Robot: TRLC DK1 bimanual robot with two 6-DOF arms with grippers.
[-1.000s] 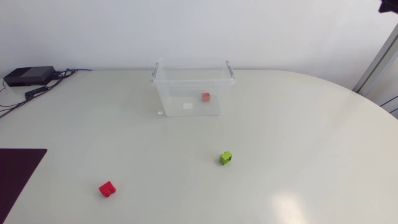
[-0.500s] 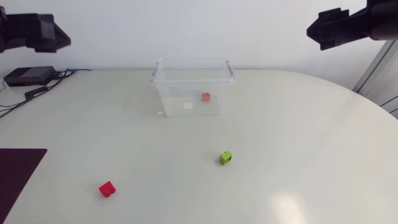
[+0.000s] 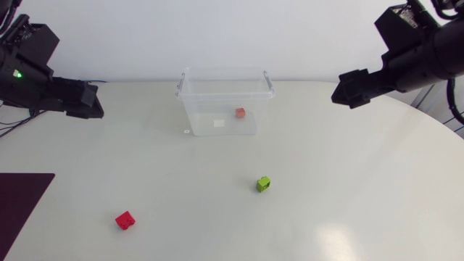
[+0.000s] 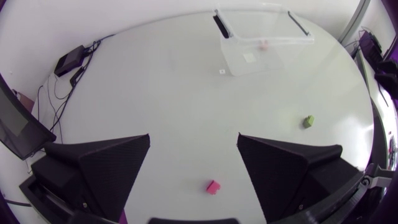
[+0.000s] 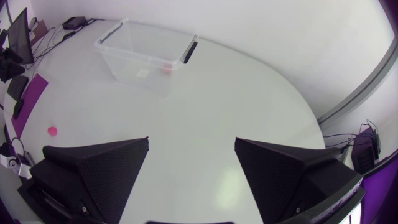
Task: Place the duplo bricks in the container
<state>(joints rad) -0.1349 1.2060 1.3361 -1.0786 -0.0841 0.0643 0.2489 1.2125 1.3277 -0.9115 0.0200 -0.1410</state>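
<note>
The left gripper [image 3: 92,106] hangs over the table [image 3: 362,181] at upper left and the right gripper [image 3: 346,90] at upper right. Each runs off the frame edge behind it, and the fingers of both are spread wide. The container [image 3: 190,109] stands top centre with an orange brick [image 3: 240,112] inside; a green brick [image 3: 263,184] lies below centre, a red brick [image 3: 125,220] lower left.
</note>
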